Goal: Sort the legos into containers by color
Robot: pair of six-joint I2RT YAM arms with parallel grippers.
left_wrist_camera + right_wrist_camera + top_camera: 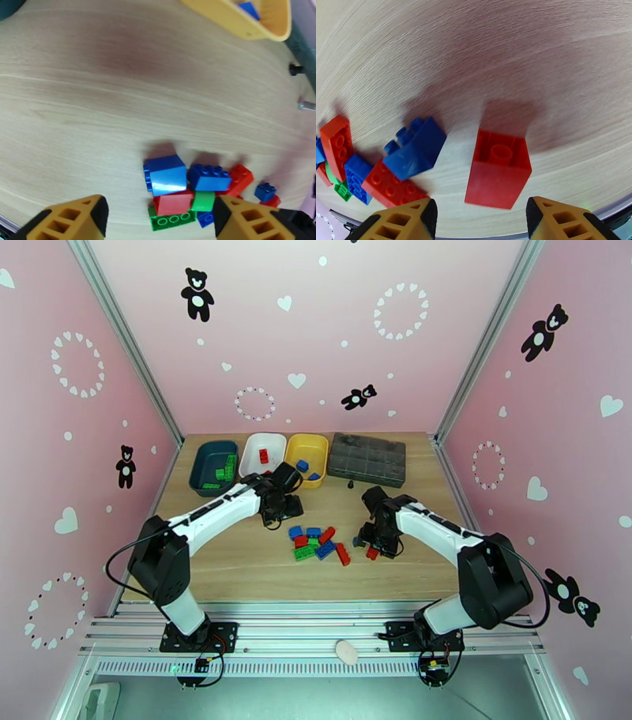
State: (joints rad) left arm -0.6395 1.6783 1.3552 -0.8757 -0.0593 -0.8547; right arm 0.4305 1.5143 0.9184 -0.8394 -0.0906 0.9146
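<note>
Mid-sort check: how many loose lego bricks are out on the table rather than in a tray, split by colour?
Blue lego bricks: 4
Red lego bricks: 4
Green lego bricks: 2
Total loose on the table: 10

Left arm (pixel 213 516), right arm (pixel 442 530) low and forward; left fingers (pixel 75 217), right fingers (pixel 407 222) spread apart.
</note>
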